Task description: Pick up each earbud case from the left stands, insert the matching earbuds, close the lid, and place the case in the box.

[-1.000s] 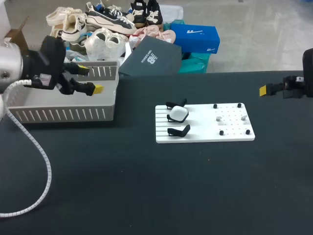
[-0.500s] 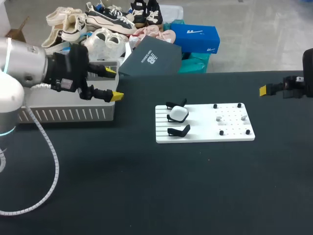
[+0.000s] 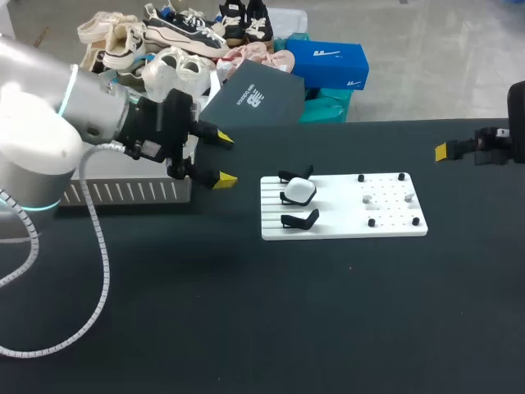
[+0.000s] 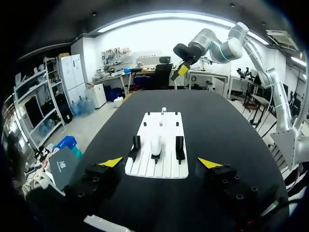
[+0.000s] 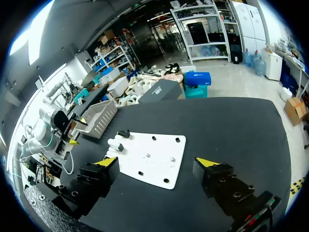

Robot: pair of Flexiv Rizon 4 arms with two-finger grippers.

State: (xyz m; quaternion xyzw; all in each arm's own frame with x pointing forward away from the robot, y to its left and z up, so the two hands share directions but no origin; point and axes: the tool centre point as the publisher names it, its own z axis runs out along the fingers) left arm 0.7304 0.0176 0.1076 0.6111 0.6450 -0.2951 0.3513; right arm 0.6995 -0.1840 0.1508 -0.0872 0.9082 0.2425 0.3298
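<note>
- Pick-up step in hand, by the look of it: left gripper [image 3: 223,159] up over the table near its far edge, between the grey box [image 3: 123,194] at the far left and the white board [image 3: 344,223].
- Fingers spread wide, gripping nothing.
- Straight ahead of those fingers in the left wrist view: one white case [image 4: 155,145], sitting at the board's left end, lid shut as far as can be told.
- Black stands [image 3: 300,219] on either side of it, both bare.
- Right gripper [image 5: 157,162] out by the table's right edge, well apart from the board, fingers open and empty too.
- Small pale bits among the black pegs [image 3: 372,222] at the board's right end, likely the earbuds; too small to be sure.
- Next, probably: down over the case, a finger to either side, a firm pinch, then a lift clear without knocking the neighbouring stands.
- After that, still to do: lid open, earbuds in, lid shut, case into the box.
</note>
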